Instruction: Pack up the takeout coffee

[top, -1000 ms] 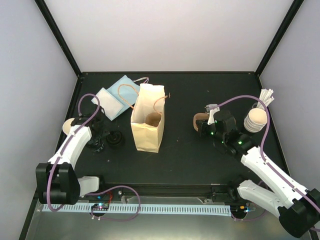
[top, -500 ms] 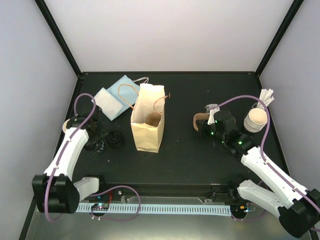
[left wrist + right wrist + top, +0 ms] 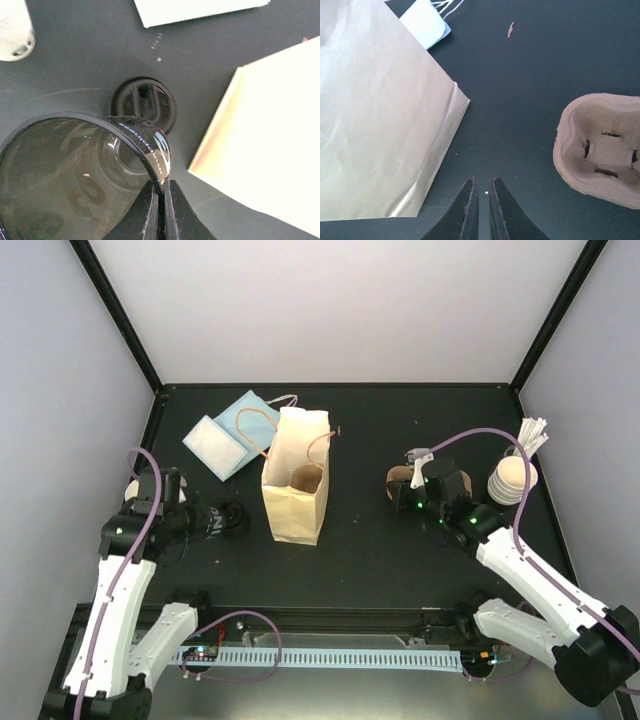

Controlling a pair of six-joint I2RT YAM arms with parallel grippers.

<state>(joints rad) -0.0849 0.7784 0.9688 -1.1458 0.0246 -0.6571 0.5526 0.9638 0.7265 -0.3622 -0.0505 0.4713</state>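
The left arm [image 3: 120, 570] has drawn back, left jaws clamped on the rim of a dark see-through cup. The coffee cup [image 3: 14, 30] stands on the surface far left of the paper bag [image 3: 295, 502]. Right of the bag, the right jaws sit together, empty, beside the pulp carrier [image 3: 600, 150].

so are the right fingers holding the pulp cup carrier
No, the right fingers are closed on nothing, and the brown pulp cup carrier sits apart from them, off to the side.
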